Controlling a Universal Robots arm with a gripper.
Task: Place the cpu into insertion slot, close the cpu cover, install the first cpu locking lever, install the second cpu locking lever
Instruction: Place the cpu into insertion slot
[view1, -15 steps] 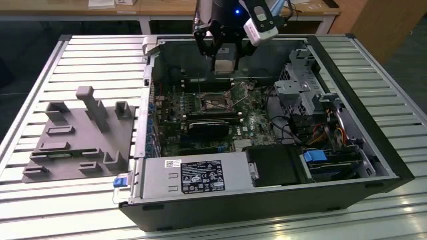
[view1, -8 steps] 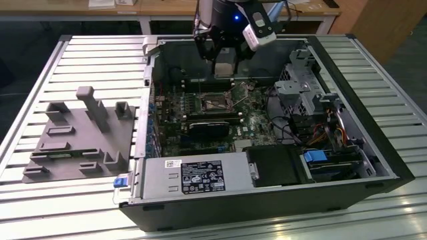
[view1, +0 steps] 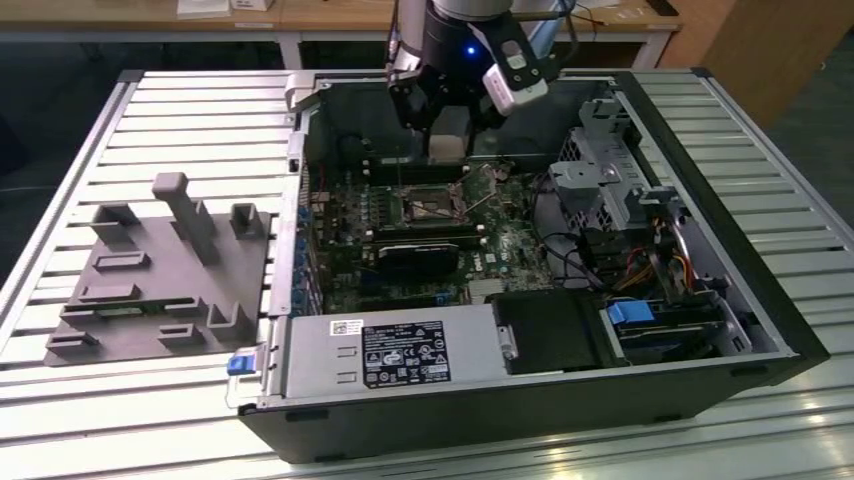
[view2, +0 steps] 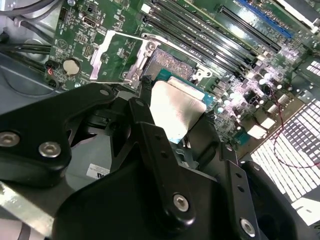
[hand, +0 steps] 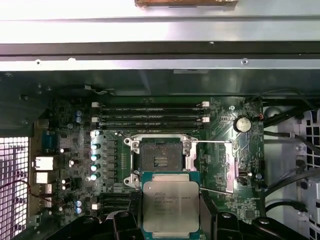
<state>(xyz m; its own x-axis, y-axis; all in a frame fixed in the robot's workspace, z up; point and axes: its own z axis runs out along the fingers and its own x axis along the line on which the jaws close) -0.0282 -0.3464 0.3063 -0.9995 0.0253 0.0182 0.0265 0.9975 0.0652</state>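
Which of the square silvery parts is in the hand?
The flat silver-grey square chip, green-edged, gripped between the fingers of the black hand; the dark-centred square socket with the silvery rim is empty.

This looks like a robotics lab or workshop. An open desktop computer case (view1: 534, 425) lies on a slatted aluminium workbench (view1: 187, 120) beside a grey fixture plate (view1: 134, 300), with the robot arm (view1: 447, 30) above it and wooden desks (view1: 334, 15) behind
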